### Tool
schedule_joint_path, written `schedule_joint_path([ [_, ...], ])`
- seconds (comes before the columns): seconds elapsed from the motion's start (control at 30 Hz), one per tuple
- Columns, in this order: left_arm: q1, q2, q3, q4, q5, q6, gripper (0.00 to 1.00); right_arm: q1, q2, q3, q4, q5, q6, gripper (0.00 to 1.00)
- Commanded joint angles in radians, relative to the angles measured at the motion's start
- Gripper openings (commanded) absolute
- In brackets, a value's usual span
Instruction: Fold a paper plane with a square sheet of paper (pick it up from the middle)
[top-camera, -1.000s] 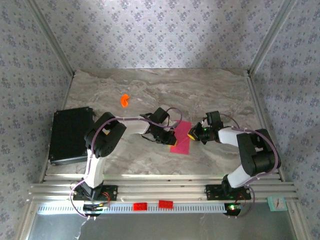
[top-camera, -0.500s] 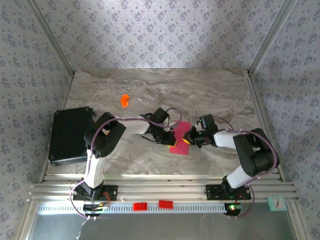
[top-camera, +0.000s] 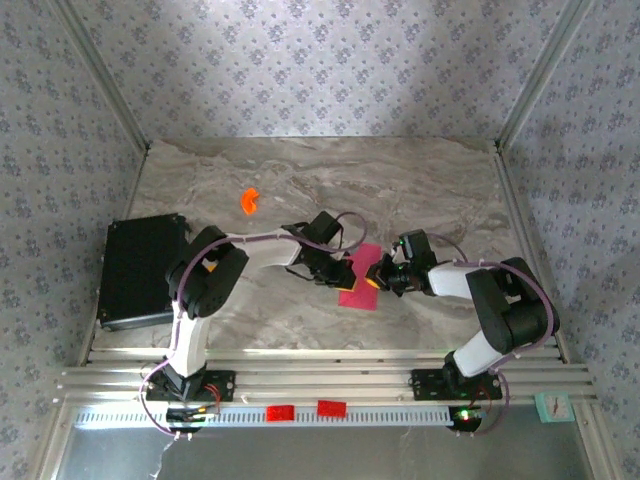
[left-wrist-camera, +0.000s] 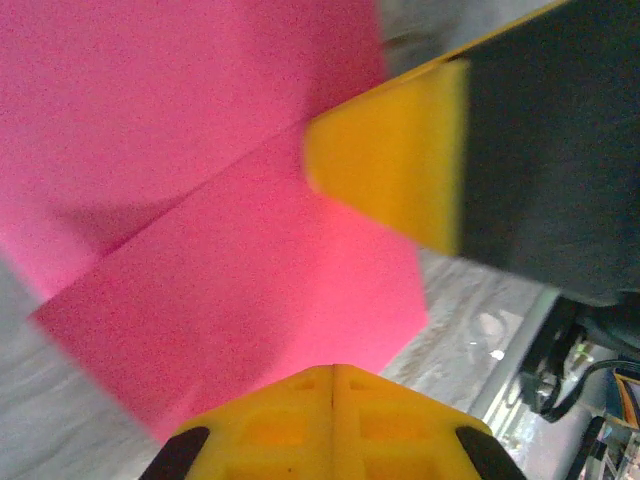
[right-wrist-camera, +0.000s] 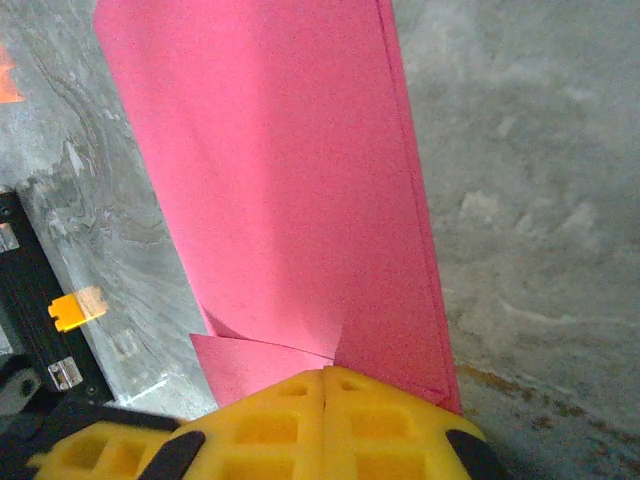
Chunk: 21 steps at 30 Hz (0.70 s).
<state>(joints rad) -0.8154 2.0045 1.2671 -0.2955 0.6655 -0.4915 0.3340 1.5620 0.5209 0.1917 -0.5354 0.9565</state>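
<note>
I'm looking at a small booth with flowery grey-blue wallpaper (top-camera: 320, 60) on the back and side walls and bare aluminium posts (top-camera: 100, 75) running up the corners. The floor of it is a table (top-camera: 430, 180) with a grey marbled top, veined in brown, and ribbed aluminium rails (top-camera: 330, 380) across its near edge, where the two arms are bolted. A flat black case (top-camera: 140, 270) lies at the left edge of the table, and a small orange plastic piece (top-camera: 248, 200) sits on its own farther back, well apart from everything else. Two little red blocks (top-camera: 280, 412) rest on the strip in front of the rails. The sheet of pink paper (top-camera: 357, 292) lies flat on the marble, about midway between the two arms and nearer the front than the back. It is already partly folded: a long panel with a doubled edge down one side and a slanting flap at one end. Both arms reach in over it. The left gripper (top-camera: 343, 272) is at the paper's left side with its yellow fingers pressed together, tips down on the pink. The right gripper (top-camera: 372, 281) is at the right side, jaws likewise closed tight, tips at the paper's edge. The two grippers sit just beside each other. I cannot tell whether either one actually has paper pinched between its fingers.
</note>
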Motion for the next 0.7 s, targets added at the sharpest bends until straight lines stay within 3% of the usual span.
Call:
schedule_joint_path([
  [0.0,-0.022,0.013,0.067,-0.016,0.044,-0.001,0.06,-0.006,0.021,-0.032,-0.08,0.044,-0.005,0.04],
  [0.23,-0.02,0.097,0.091,-0.028,-0.002,0.001,0.05,-0.007,0.021,-0.038,-0.086,0.045,-0.01,0.04],
  [0.67,-0.021,0.04,0.012,-0.114,-0.054,0.086,0.05,-0.021,0.032,-0.047,-0.09,0.05,-0.016,0.04],
])
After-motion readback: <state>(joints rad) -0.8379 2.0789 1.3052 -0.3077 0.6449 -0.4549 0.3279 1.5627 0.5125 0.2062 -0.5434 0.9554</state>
